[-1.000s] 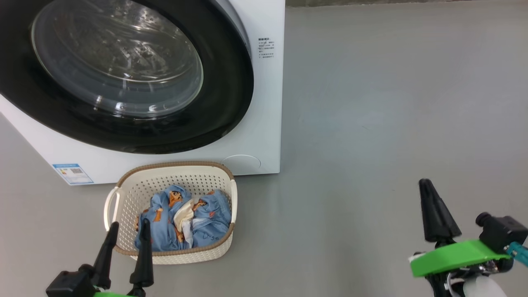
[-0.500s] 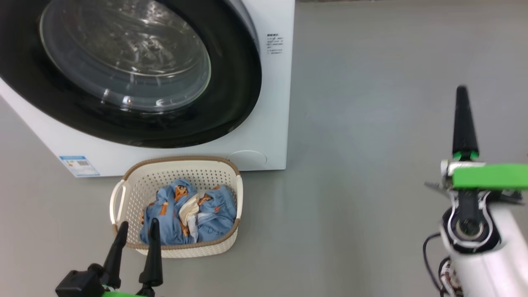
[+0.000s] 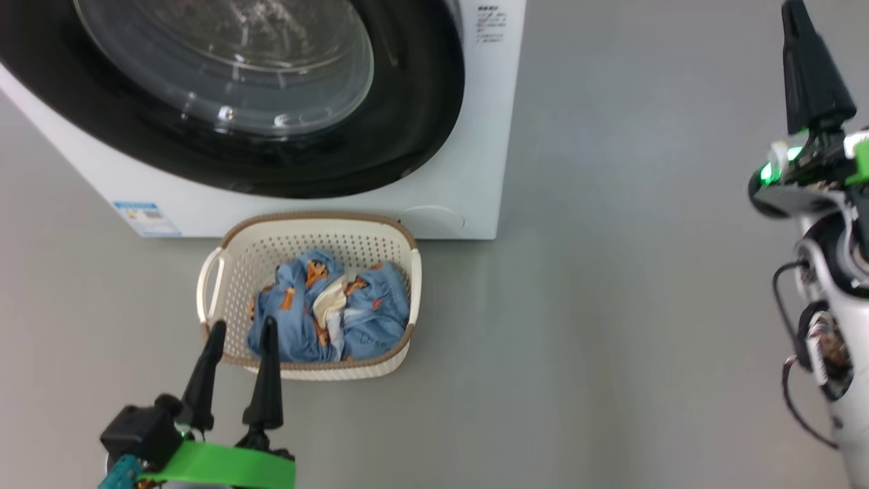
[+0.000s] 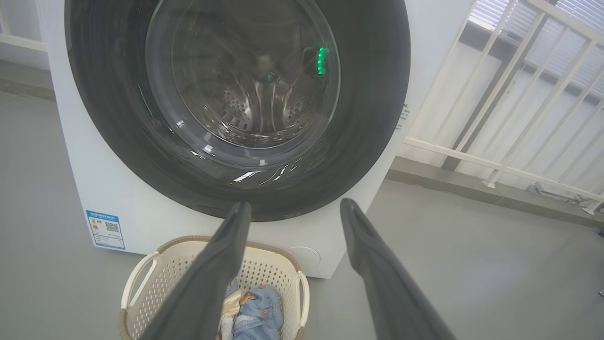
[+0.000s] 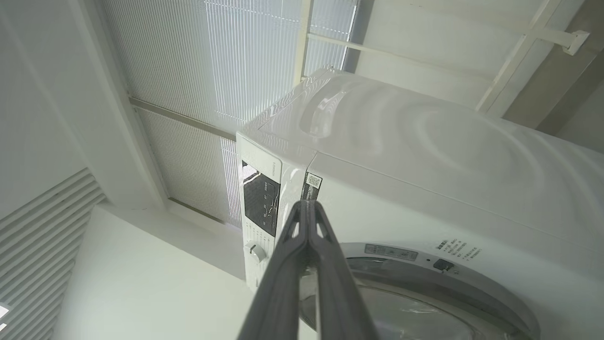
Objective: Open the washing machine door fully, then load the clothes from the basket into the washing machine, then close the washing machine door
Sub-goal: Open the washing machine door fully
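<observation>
since a second ago the right pincer (image 3: 796, 27) has climbed from the lower right corner of the head view to the upper right corner, and its two dark fingers have come together. the camera has swung too, so the machine and basket sit further right and higher in the frame, though they have not shifted on the floor (image 3: 645, 272).

the right pincer is closed tight with nothing between its fingers. in the right wrist view its joined tips (image 5: 306, 208) sit at the centre of the frame, over the top front corner of the washing machine (image 5: 424, 156), just right of the dark control panel (image 5: 261, 200) and above the round knob (image 5: 255, 251).

the left pincer (image 3: 243, 324) is at the lower left of the head view. its fingers are spread wide and hold nothing, and their tips overlap the near left part of the basket (image 3: 319, 219) in the picture.

the basket stands on the floor at centre left, just in front of the washing machine (image 3: 485, 136). the clothes (image 3: 326, 319) lie bunched inside it, blue with a cream strip.

the black door (image 3: 421, 102) fills the upper left and sits ajar at the machine front. a blue label (image 3: 147, 216) is at the machine's lower left corner.

in the left wrist view the spread fingers (image 4: 222, 264) frame the door's lower edge, with a white railing (image 4: 495, 118) at the upper right.
</observation>
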